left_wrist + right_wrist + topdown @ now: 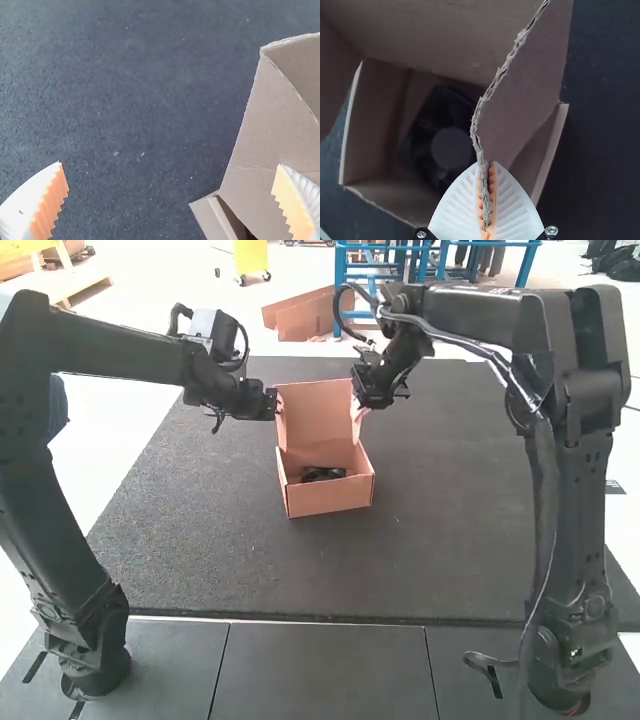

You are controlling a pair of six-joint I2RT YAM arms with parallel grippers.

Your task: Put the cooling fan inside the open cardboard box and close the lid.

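Cooling fan [447,147] sits in the cardboard box [330,492]; right jaws pinch its lid flap [520,110], left jaws gape wide.

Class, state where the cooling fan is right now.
The cooling fan lies inside the open cardboard box, centred on the dark mat in the high view.

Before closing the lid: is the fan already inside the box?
Inside: the fan lies flat on the box floor; the lid stands open.

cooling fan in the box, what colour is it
The cooling fan is black, down in the cardboard box; best seen in the right wrist view.
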